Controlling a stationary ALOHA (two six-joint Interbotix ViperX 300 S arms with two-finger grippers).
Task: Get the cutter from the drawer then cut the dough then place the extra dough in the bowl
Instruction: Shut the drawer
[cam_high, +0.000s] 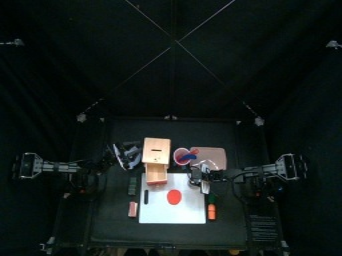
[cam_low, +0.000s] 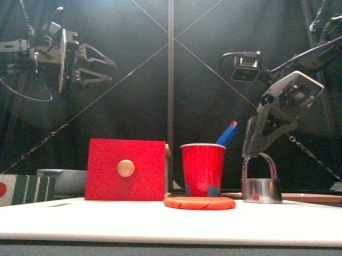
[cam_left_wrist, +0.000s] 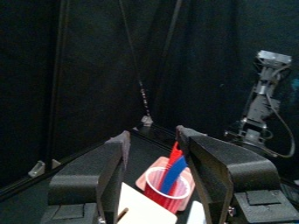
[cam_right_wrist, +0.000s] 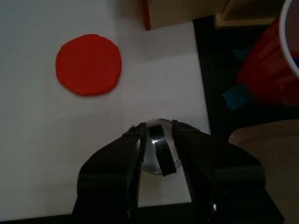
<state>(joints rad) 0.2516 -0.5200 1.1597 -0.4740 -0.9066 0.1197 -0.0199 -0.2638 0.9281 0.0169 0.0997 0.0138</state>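
Observation:
A flat red dough disc (cam_high: 174, 197) lies on the white cutting board (cam_high: 160, 215); it also shows as the dough (cam_low: 201, 202) in the front view and the dough (cam_right_wrist: 90, 64) in the right wrist view. My right gripper (cam_low: 259, 150) is shut on the wire handle of the round metal cutter (cam_low: 259, 188). The cutter (cam_right_wrist: 160, 147) hangs low over the board's right side, apart from the dough. Whether it touches the board I cannot tell. The wooden box (cam_high: 159, 160) shows its red drawer front (cam_low: 127, 170). My left gripper (cam_low: 91, 55) hangs open, high at the back left.
A red cup (cam_low: 203, 168) with a blue and a red toy knife (cam_left_wrist: 173, 171) stands behind the board, right of the box. A blue-grey bowl (cam_high: 210, 157) sits left of the box. A small orange toy (cam_high: 132, 208) lies right of the board.

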